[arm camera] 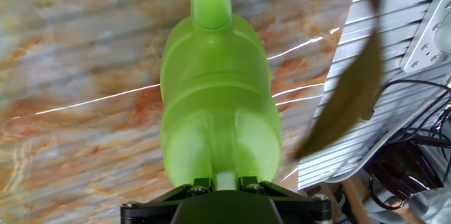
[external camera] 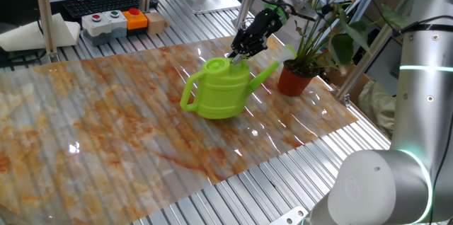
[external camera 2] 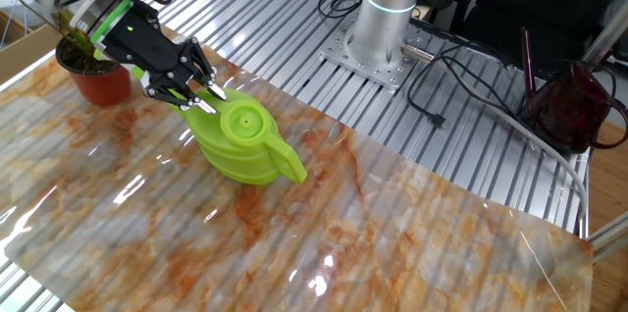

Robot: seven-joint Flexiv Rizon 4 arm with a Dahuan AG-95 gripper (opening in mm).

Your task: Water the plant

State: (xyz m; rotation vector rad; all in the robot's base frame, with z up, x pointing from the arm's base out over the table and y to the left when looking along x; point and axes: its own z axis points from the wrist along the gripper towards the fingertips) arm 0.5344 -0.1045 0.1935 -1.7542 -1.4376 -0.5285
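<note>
The lime-green watering can (external camera: 219,94) stands upright on the marbled table sheet, spout toward the plant. It also shows in the other fixed view (external camera 2: 240,145) and fills the hand view (arm camera: 218,104). The plant (external camera: 347,34) has long stems and dark leaves in a terracotta-red pot (external camera: 296,80), just right of the spout; the pot shows at the far left in the other fixed view (external camera 2: 98,81). My gripper (external camera: 237,55) (external camera 2: 201,101) is at the can's top on the spout side. In the hand view the gripper (arm camera: 224,182) has its jaws closed on a narrow green strip of the can.
A button box (external camera: 113,21) and a keyboard (external camera: 99,2) lie at the back left. The arm's base (external camera 2: 388,18) with cables and a dark red watering can stand beyond the sheet. A blurred leaf (arm camera: 352,90) hangs close to the hand camera.
</note>
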